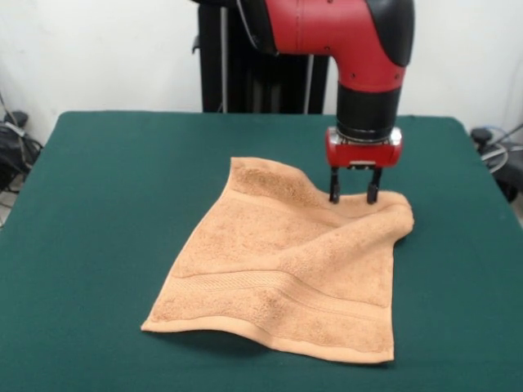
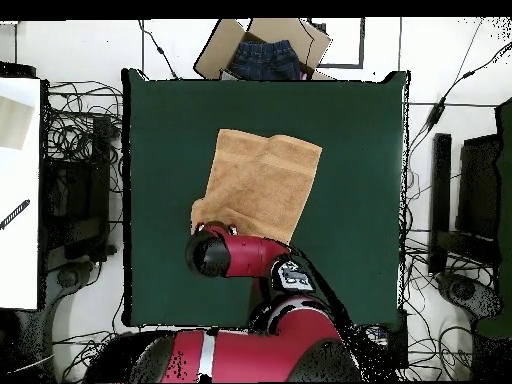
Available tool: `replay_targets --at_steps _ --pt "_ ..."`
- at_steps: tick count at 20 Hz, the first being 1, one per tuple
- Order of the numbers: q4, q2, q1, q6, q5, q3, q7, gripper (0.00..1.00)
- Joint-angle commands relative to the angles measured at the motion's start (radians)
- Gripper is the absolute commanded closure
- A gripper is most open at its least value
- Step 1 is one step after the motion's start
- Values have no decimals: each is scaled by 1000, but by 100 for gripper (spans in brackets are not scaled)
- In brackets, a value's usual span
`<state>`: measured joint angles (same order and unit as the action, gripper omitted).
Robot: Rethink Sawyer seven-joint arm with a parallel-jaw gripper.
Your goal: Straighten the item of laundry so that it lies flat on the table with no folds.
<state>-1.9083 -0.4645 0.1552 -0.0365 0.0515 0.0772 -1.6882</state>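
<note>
The peach-orange towel lies on the dark green table, near the middle. It is rumpled, with a raised fold running from its far edge to its right corner; the near edge with the woven band lies fairly flat. My gripper points straight down over the towel's far right corner. Its fingers are apart, with their tips at the cloth and nothing held between them. In the overhead view the towel shows above the arm, and the arm's wrist hides the gripper and the towel's near corner.
An open cardboard box holding blue jeans sits just beyond the table's far edge. Cables lie on the floor on both sides of the table. A white surface stands to the left.
</note>
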Motion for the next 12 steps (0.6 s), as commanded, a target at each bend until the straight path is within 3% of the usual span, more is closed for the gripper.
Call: replay_targets --at_steps 1,6,12 --pt "6 96 2 66 40 34 -140 0" --pt "62 138 -42 3 22 -8 -113 0" --pt "107 200 -48 41 23 -13 -113 0"
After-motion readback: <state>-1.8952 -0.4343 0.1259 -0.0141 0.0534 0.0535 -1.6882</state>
